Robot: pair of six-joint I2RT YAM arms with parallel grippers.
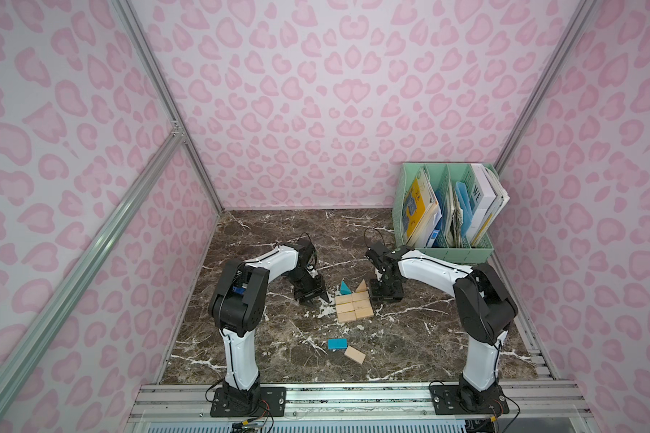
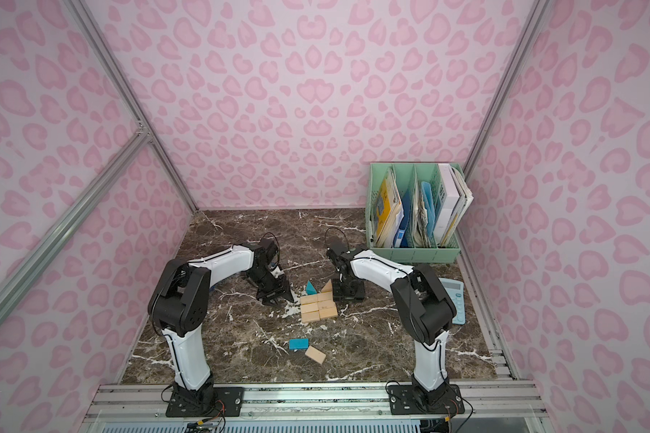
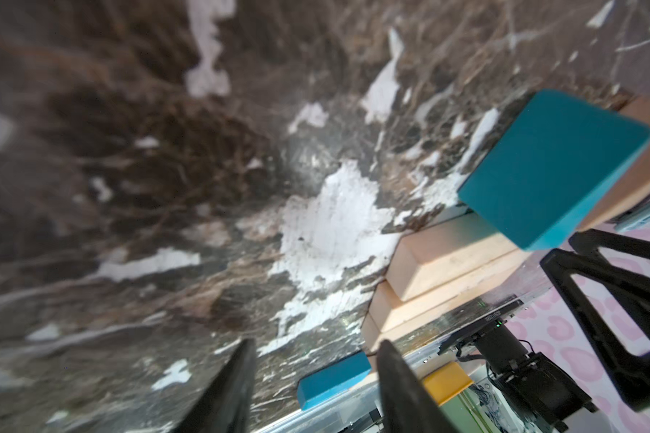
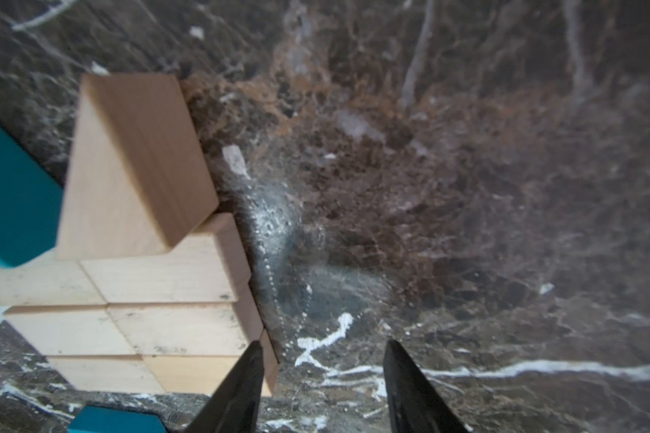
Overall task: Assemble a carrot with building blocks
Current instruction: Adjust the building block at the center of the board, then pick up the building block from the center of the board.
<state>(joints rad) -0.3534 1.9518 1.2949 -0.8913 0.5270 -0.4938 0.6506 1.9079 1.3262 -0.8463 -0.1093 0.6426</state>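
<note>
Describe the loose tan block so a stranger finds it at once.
On the dark marble tabletop, find the joined tan blocks near its middle. Nearer the viewer lie two loose blocks. It is the tan one, askew, beside the blue rectangle.

Note for your record: the table (image 4: 466, 187) reads as polished dark marble, glossy enough to throw back a pale glare. The tan triangle (image 4: 128, 161) is bare matt wood with plain grain. The tan rectangles (image 4: 158, 285) are the same wood, faintly scuffed with dark specks. The blue triangle (image 3: 552, 168) carries smooth, even paint with low sheen. The frame rail (image 1: 353, 393) is ribbed bare metal. The file organizer (image 1: 443, 255) looks like moulded mint plastic. The left arm (image 1: 239, 360) has a glossy white plastic shell.
</note>
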